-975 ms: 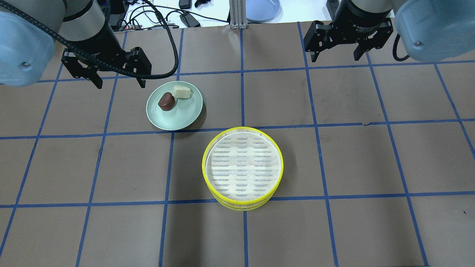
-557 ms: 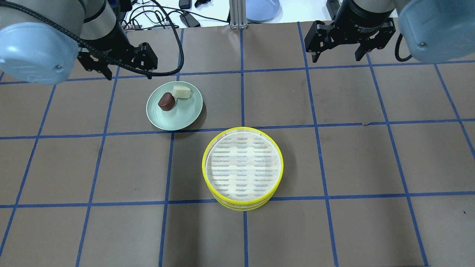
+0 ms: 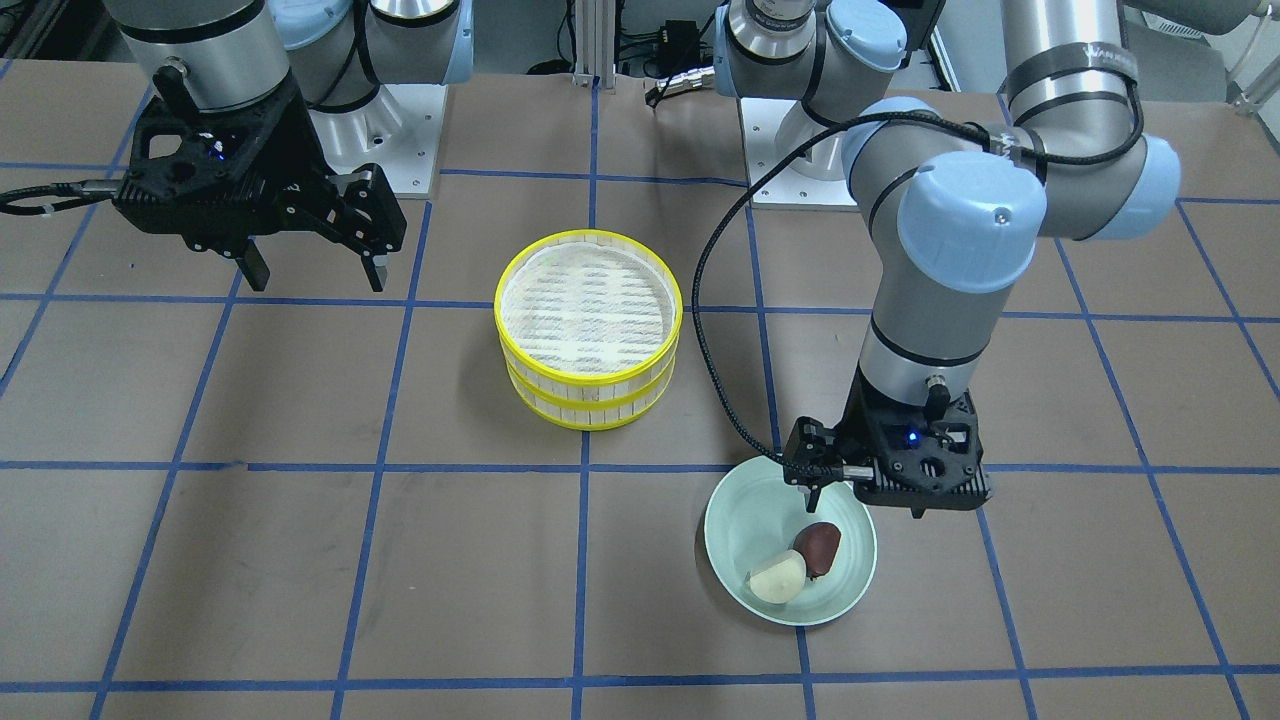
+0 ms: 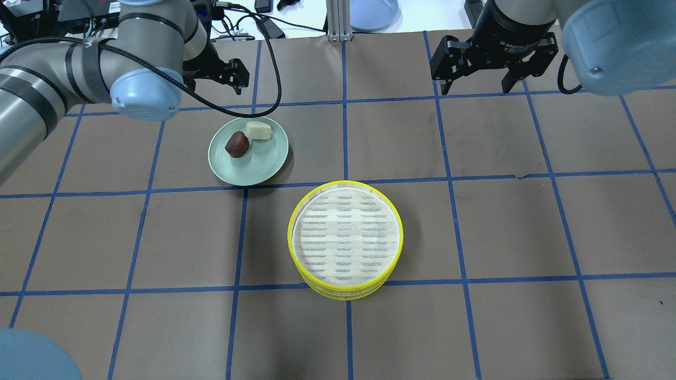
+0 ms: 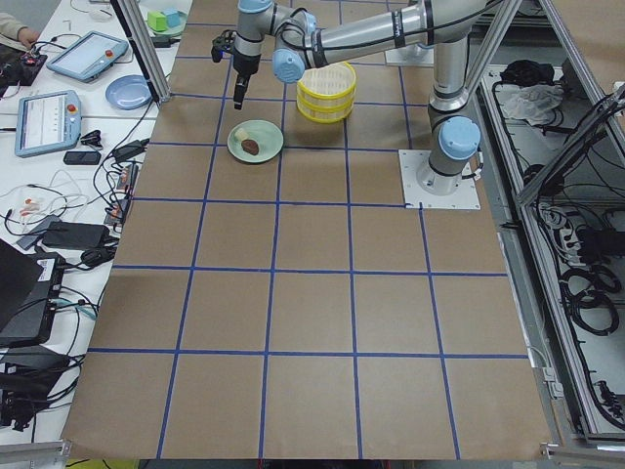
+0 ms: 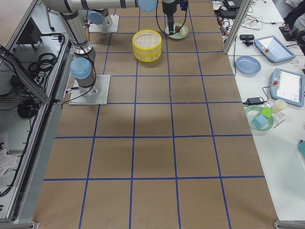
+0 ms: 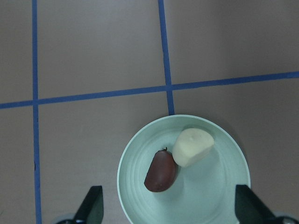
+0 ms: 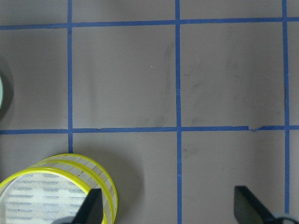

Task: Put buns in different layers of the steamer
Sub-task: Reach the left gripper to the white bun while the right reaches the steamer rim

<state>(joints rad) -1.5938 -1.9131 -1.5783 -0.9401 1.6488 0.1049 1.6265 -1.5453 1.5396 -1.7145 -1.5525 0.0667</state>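
Hovering over the pale green plate [image 3: 738,520], the left gripper [image 7: 169,205] is shown with its jaws spread wide, while the cream-white bun [image 7: 193,147] and the reddish-brown bun [image 7: 160,170] are seen touching each other on that plate. The two steamer trays [image 3: 590,400] are stacked one on the other near the plate. The right gripper [image 3: 316,270] is likewise held wide apart above the table [image 3: 300,560], well apart from the stack.

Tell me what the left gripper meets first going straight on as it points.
Likely the buns on the green plate: the left gripper points down at them. Depth is unclear, so it might only graze them.
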